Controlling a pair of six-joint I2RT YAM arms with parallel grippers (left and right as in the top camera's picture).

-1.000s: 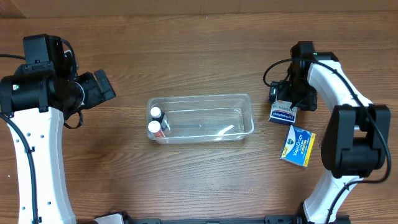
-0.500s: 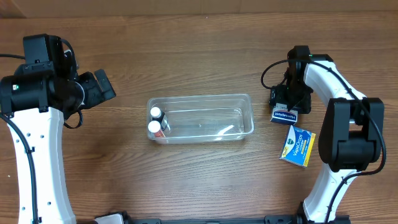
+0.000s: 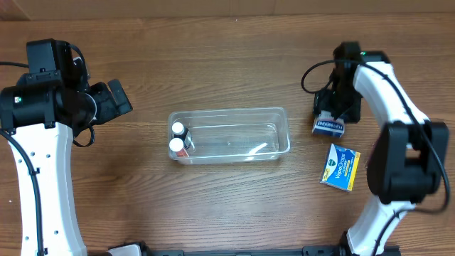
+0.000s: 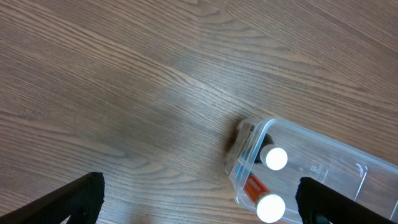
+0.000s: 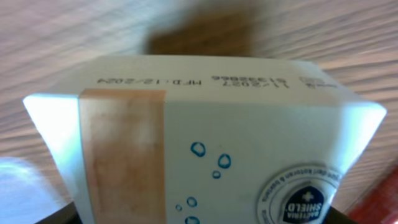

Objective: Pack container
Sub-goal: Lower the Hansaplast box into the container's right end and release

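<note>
Tabletop: brown wood-grain laminate, grain running left to right, matte, with a soft glare in places. A paler strip runs along the far edge in the overhead view; little else of the room shows.

The container lies at the middle of the tabletop, long side left to right, upright and open-topped. Two white-capped bottles stand at its left end, one behind the other. The rest of its floor is bare.

Left gripper hangs well left of the container and above the tabletop, touching nothing. The left wrist view gives what the overhead does not: its fingers sit at the two lower corners of the frame, spread wide, with the container's left end and both caps between them. A red label shows on the nearer bottle.

Right gripper is just right of the container's right end and apart from it, clamped on a white box. From overhead only the box's blue-printed end shows below the black fingers. The right wrist view is filled by that box: a tan tape strip, a printed date line, blue droplets and a round blue seal, with a dark shadow on the wood behind. The fingers barely show there.

A blue box lies flat and tilted on the tabletop, near the white box but not touching it.
</note>
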